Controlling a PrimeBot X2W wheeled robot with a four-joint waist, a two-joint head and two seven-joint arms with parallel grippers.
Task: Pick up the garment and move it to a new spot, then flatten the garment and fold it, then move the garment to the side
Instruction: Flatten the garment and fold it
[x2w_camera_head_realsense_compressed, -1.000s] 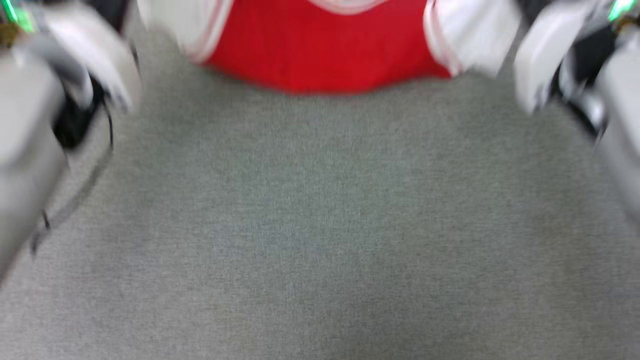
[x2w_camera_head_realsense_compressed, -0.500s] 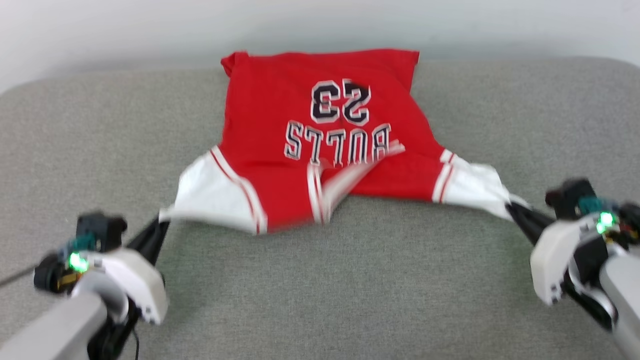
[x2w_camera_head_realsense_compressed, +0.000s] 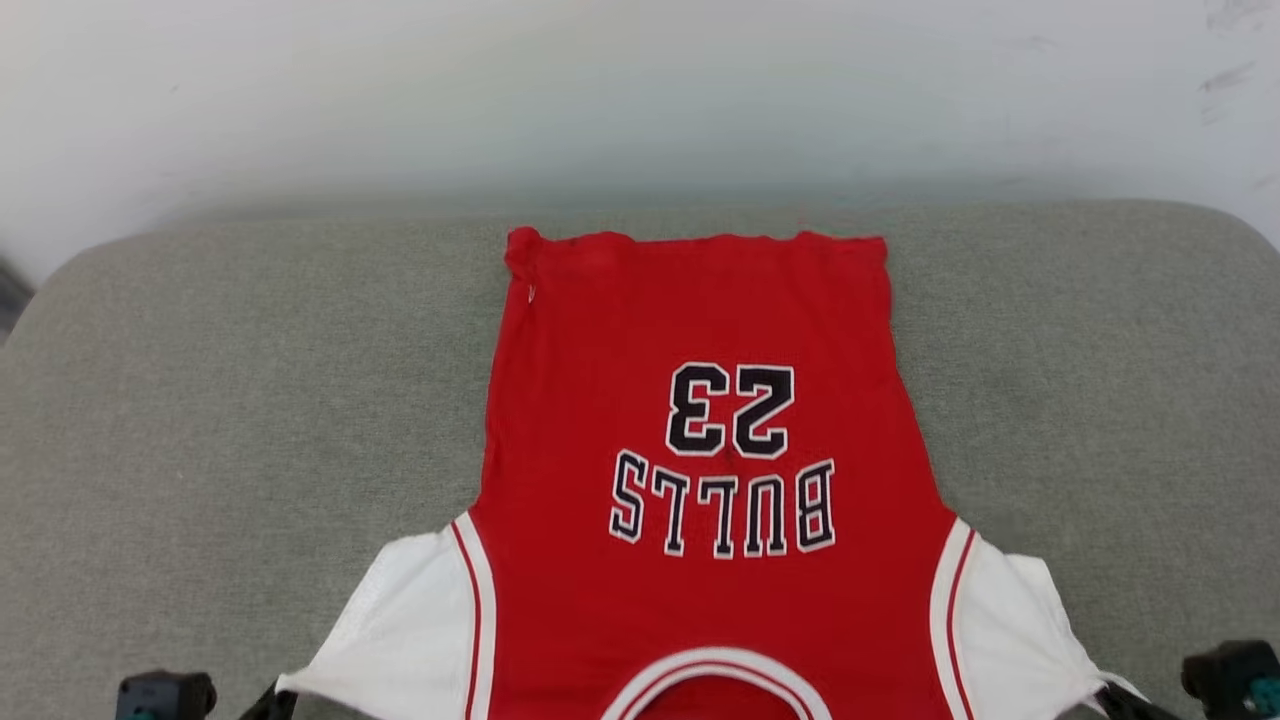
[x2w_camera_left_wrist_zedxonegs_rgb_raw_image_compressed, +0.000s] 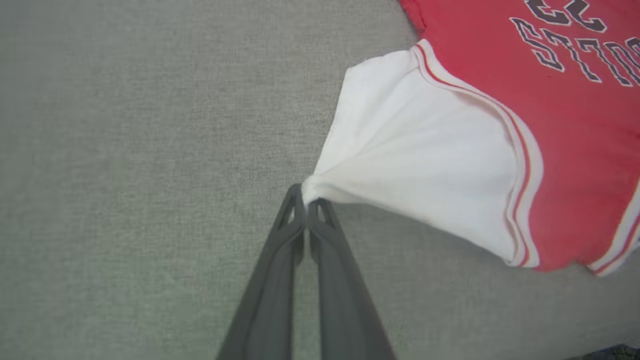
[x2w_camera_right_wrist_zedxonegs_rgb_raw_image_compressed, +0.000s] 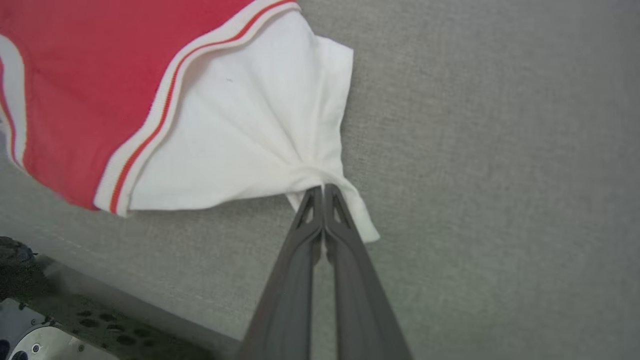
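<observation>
So the garment (x2w_camera_head_realsense_compressed: 700, 480) is lying spread out, print side up, on the grey fabric-covered tabletop (x2w_camera_head_realsense_compressed: 250, 400), pretty much centred left to right in the head view. It's upside down from the robot's side. The hem (x2w_camera_head_realsense_compressed: 700, 242) is at the far end near the pale wall (x2w_camera_head_realsense_compressed: 600, 100), and the collar (x2w_camera_head_realsense_compressed: 715, 668) with its striped trim is closest to the robot, cut off by the bottom edge of that view. You can read the "23" (x2w_camera_head_realsense_compressed: 730, 408) and "BULLS" (x2w_camera_head_realsense_compressed: 722, 505) flipped. The red body looks fairly flat, just a bit bunched at the far hem corner on the robot's left. Both white sleeves are pulled outward and back toward the robot into points. The left hand (x2w_camera_left_wrist_zedxonegs_rgb_raw_image_compressed: 305, 200) has its two dark fingers pressed together, with the tip of the left sleeve (x2w_camera_left_wrist_zedxonegs_rgb_raw_image_compressed: 415, 165) pinched between them, and creases fan out from the pinch. The right hand (x2w_camera_right_wrist_zedxonegs_rgb_raw_image_compressed: 322, 192) is doing the same to the right sleeve (x2w_camera_right_wrist_zedxonegs_rgb_raw_image_compressed: 250, 135): fingers clamped tight on gathered white fabric, with a small flap poking out past the fingertips. The hands sit well apart, one on each side of the shirt, near the tabletop's front edge. Can't tell whether the sleeve tips are lifted off the surface or just dragged along it.
</observation>
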